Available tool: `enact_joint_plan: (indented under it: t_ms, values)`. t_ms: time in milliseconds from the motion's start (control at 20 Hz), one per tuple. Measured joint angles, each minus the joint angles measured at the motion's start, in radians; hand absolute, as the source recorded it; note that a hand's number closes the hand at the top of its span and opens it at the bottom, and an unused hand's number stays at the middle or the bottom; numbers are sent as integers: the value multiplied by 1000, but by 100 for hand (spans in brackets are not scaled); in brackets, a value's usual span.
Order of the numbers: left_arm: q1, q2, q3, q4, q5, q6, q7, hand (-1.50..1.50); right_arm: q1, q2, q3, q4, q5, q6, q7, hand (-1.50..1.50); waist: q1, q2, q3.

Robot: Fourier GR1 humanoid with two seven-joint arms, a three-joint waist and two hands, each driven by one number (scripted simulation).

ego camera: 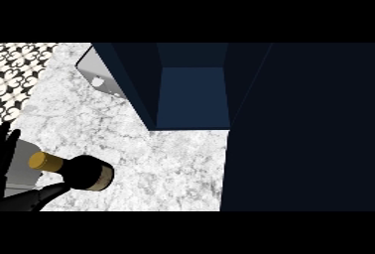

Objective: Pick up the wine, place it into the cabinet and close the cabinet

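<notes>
Head view: the wine bottle [77, 170], dark with a gold-capped neck, lies over the lower-left part of the white marble counter [168, 163], with a black hand [26, 201] by its neck and shoulder; whether those fingers grasp it cannot be told. The same hand's other fingers show at the left edge, up and relaxed. The dark blue cabinet [192, 96] stands open above, its door [300, 129] at the right.

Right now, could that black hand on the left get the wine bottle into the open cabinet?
Probably yes. The left hand sits by the wine bottle, whether gripping it I cannot tell. The marble counter between bottle and cabinet looks bare, and the cabinet's door stands open.
</notes>
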Motion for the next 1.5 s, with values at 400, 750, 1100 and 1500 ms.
enact_joint_plan:
  t_ms: [400, 750, 1100, 1500]
  values:
    - [31, -9, 41, 162, 31, -66, -155, -150, 33, -16, -9, -2, 3, 11, -37, -150, -2, 1, 1]
    - [2, -10, 77, 345, 24, -86, -274, -150, 54, -25, 1, -3, 5, 15, -58, -150, -7, 1, 1]
    - [4, -11, 100, 501, 31, -129, -393, -150, 42, -34, -15, -5, 4, 12, -53, -150, -5, 2, 1]
    - [-33, -14, 103, 682, 33, -177, -507, -150, 42, -37, -10, -5, 4, 12, -54, -150, -6, 2, 1]
